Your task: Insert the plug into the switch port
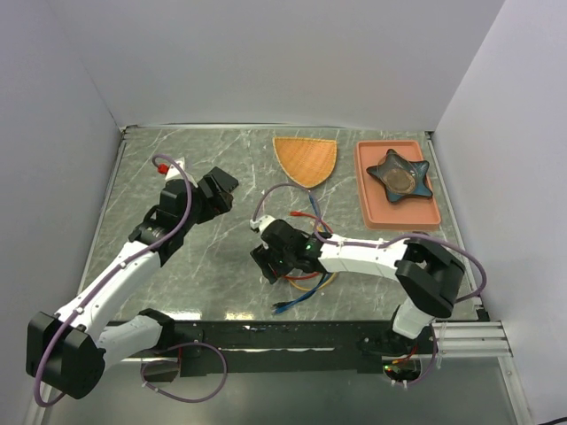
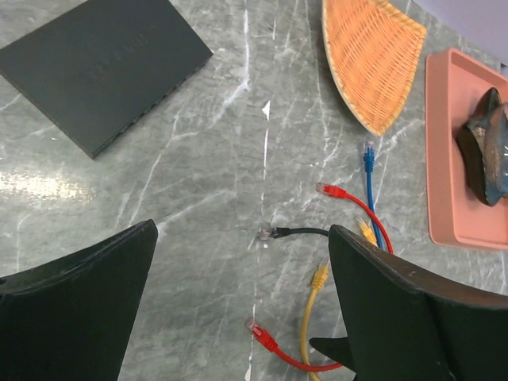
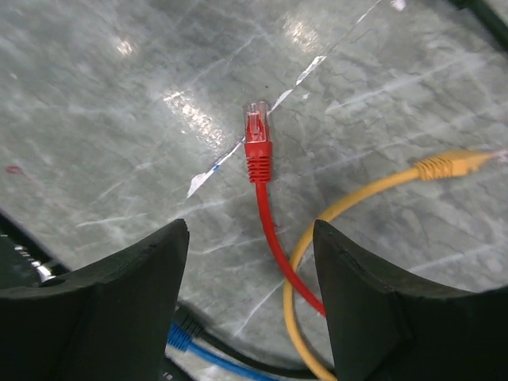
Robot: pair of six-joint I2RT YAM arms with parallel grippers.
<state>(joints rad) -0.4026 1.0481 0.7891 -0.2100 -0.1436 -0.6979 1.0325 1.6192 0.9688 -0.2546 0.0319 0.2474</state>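
The flat matte-black switch box [image 2: 103, 67] lies at the top left of the left wrist view, with a row of small sockets [image 2: 136, 121] along its near long edge. In the top view I cannot tell it apart from the left gripper. My left gripper [image 2: 242, 230] [image 1: 211, 202] is open and empty, high above bare table. My right gripper [image 3: 250, 230] [image 1: 268, 258] is open, low over the table. A red cable runs between its fingers untouched, and its red plug [image 3: 255, 131] [image 2: 258, 329] lies just ahead.
Loose cables [image 1: 306, 279] lie round the right gripper: a yellow plug [image 3: 444, 165], a blue plug [image 2: 367, 151] and a second red plug [image 2: 329, 190]. An orange woven mat [image 1: 306, 159] and a salmon tray [image 1: 368, 208] holding a dark star-shaped dish [image 1: 400, 174] lie at the back.
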